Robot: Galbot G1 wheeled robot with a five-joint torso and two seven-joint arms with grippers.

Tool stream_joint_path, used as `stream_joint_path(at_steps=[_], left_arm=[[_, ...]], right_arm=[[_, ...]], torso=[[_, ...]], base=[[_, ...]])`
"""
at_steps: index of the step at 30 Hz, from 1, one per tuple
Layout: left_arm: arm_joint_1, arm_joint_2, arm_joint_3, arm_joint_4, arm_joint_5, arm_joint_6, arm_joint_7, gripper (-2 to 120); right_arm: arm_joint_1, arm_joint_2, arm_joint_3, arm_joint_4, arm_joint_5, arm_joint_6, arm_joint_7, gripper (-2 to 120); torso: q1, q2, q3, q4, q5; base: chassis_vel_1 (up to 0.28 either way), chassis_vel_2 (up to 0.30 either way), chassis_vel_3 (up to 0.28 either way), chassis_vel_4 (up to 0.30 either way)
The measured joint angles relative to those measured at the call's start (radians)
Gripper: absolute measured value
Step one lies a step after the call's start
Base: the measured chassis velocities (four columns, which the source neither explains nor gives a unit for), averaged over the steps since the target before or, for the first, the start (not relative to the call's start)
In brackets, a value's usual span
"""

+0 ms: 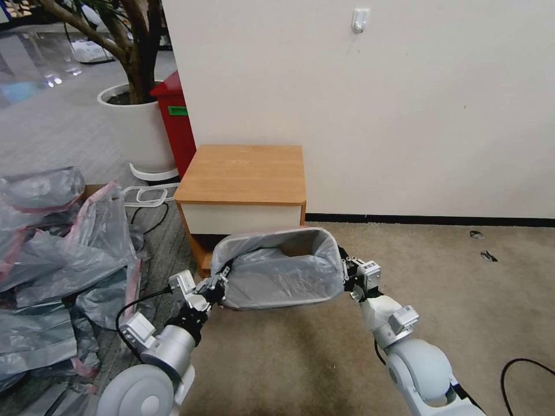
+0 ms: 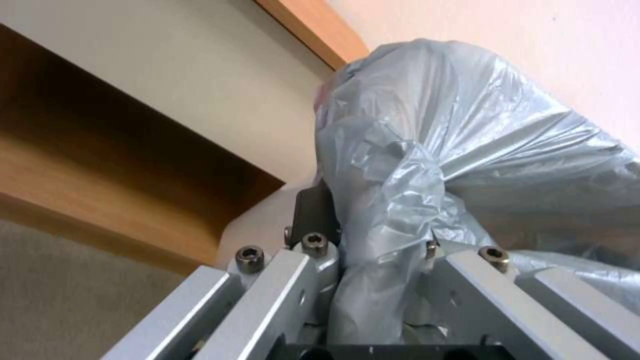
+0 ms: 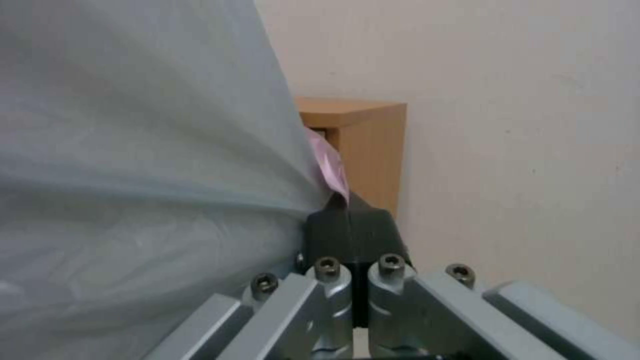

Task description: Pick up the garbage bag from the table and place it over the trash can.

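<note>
Both arms are glossy white and silver, with rounded joint housings at the bottom of the head view. A thin black cable (image 1: 130,306) loops beside the left arm at lower left. Small white boxy modules (image 1: 403,318) sit on the wrists. The left gripper (image 1: 221,283) and right gripper (image 1: 347,270) have black fingers (image 3: 350,232) on pale grey metal bars fixed with dark hex-socket screws (image 3: 327,266)

The bag (image 1: 277,277) is grey and half clear, with a pink band at its edge. The table (image 1: 243,173) has a light brown top and a white drawer front. The heap (image 1: 52,260) is grey with pink-red bands.
</note>
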Motion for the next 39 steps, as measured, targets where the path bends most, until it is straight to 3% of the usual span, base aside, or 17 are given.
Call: stream_joint_path(at_steps=[13,15,21,23,26,28,35,39], left_arm=[[-0.008,-0.009,0.003,-0.003,-0.012,0.005,-0.02,7],[-0.016,-0.007,-0.002,0.007,-0.012,0.005,-0.03,7],[-0.041,-0.006,-0.02,0.034,-0.008,0.009,-0.066,6],[-0.051,-0.003,-0.031,0.05,-0.007,0.017,-0.084,5],[-0.056,-0.001,-0.038,0.058,-0.007,0.019,-0.094,4],[-0.063,0.0,-0.047,0.07,-0.006,0.021,-0.114,4],[-0.068,-0.004,-0.051,0.079,-0.005,0.021,-0.13,4],[-0.068,-0.003,-0.046,0.083,0.045,0.021,-0.136,4]], right_arm=[[0.029,-0.003,-0.015,-0.054,-0.012,-0.006,0.004,0],[0.015,-0.002,-0.013,-0.03,-0.018,-0.009,0.01,11],[-0.019,0.008,-0.013,0.04,-0.002,-0.018,0.023,28],[-0.042,0.017,-0.006,0.088,0.006,-0.026,0.02,41],[-0.057,0.022,0.001,0.114,0.009,-0.027,0.013,47],[-0.081,0.026,0.018,0.142,0.015,-0.019,-0.003,59],[-0.114,0.026,0.061,0.158,0.045,0.016,-0.028,80],[-0.122,0.021,0.086,0.234,0.115,0.011,-0.021,93]], torso=[[0.0,0.0,0.0,0.0001,0.0],[0.0,0.0,0.0,0.0,-0.0002],[0.0,0.0,0.0,0.0001,-0.0001],[0.0,0.0,0.0,0.0,-0.0004],[0.0,0.0,0.0,0.0001,-0.0002],[0.0,0.0,0.0,0.0001,-0.0002],[0.0,0.0,0.0,0.0001,0.0001],[0.0,0.0,0.0,0.0,0.0]], base=[[0.0,0.0,0.0,0.0],[0.0,0.0,0.0,0.0],[0.0,0.0,0.0,0.0],[0.0,0.0,0.0,0.0],[0.0,0.0,0.0,0.0],[0.0,0.0,0.0,0.0],[0.0,0.0,0.0,0.0],[0.0,0.0,0.0,0.0]])
